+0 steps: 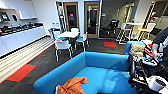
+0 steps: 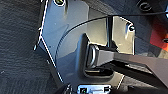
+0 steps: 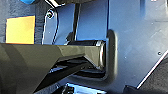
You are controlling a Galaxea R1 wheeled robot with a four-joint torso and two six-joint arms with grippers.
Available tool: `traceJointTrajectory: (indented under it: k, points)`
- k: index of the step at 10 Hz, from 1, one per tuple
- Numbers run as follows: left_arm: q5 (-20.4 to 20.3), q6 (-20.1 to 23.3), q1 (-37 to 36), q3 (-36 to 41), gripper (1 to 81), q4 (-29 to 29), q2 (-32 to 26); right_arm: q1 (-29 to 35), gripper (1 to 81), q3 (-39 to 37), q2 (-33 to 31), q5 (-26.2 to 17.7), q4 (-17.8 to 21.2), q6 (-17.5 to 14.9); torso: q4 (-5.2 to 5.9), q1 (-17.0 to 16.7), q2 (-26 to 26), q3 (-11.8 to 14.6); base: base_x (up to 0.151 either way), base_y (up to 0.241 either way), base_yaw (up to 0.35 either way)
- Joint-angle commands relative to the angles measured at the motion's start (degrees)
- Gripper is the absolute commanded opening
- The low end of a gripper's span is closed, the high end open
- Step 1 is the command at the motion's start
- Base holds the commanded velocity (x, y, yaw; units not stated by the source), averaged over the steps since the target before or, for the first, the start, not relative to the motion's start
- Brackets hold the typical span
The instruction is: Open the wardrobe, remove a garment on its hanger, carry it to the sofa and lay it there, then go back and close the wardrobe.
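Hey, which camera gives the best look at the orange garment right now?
The head view: the orange garment lies crumpled on the blue sofa seat near its left arm, in plain sight. The two wrist views show robot hardware over dark carpet, nothing I can identify as the garment.

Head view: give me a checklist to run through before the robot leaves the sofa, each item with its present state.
1. Garment lies on the sofa seat: ok; the orange fabric is bunched on the blue cushion at the near edge.
2. Garment clear of the floor: cannot tell; its lower part is cut off by the picture's edge.
3. Hanger lying with the garment: cannot tell; no hook can be made out.
4. Jaws released: ok; both grippers are open.
5. A person's hand close by at the right of the sofa: not ok, mind it when turning.
6. White table and chairs stand well beyond the sofa: ok.
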Motion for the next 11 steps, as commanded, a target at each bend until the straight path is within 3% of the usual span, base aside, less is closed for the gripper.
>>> traceJointTrajectory:
  k: [1, 3, 4, 5, 6, 7, 9, 10, 11]
  points:
    - [3.32, 24.11, -1.04, -5.43, 81.1, -17.71, 2.11, 0.70, 81.1, 0.11, 0.56, -3.07, -0.25, 0.09, 0.00, 0.11, 0.00, -0.09, 0.000, 0.000, 0.000]
    - [1.65, 44.85, -1.04, -7.30, 81.1, -38.69, 3.63, 0.70, 81.1, 0.11, 0.65, -2.99, -0.17, 0.17, 0.00, 0.11, -0.02, 0.17, 0.000, 0.000, 0.000]
    - [1.56, 50.76, -1.22, -7.30, 81.1, -45.48, 3.88, 0.70, 81.1, 0.11, 0.65, -2.99, -0.17, 0.17, 0.00, 0.11, -0.02, 0.15, 0.000, 0.000, 0.000]
    - [1.64, 53.86, -1.30, -7.30, 81.1, -47.80, 4.41, 0.70, 81.1, 0.11, 0.65, -2.99, -0.17, 0.17, -1.79, 0.11, -0.02, 0.17, 0.000, 0.000, 0.000]
    - [1.82, 53.79, -1.30, -7.83, 81.1, -48.17, 5.73, 0.62, 81.1, 0.11, 0.56, -2.99, -0.17, 0.26, -3.82, 0.11, -0.02, 0.17, 0.000, 0.000, 0.000]
    - [1.91, 53.62, -1.30, -9.85, 81.1, -48.25, 7.58, 0.62, 81.1, 0.02, 0.56, -2.99, -0.17, 0.17, -1.07, 0.11, -0.02, 0.17, 0.000, 0.000, 0.000]
    - [1.65, 53.97, -1.39, -20.37, 81.1, -48.25, 14.07, 0.62, 81.1, 0.02, 0.65, -2.99, -0.17, 0.17, -3.69, 0.11, -0.02, 0.17, 0.000, 0.000, 0.000]
    - [1.64, 54.06, -2.01, -25.74, 81.1, -47.99, 16.62, 0.70, 81.1, -0.06, 0.65, -3.33, -0.17, 0.26, -4.39, 0.11, -0.02, 0.17, 0.000, 0.000, 0.000]
    - [1.64, 54.14, -2.18, -29.10, 81.1, -47.64, 18.91, 0.61, 81.1, -0.76, 0.65, -3.25, -0.17, 0.26, -4.43, 0.11, -0.02, 2.21, 0.000, 0.000, 0.000]
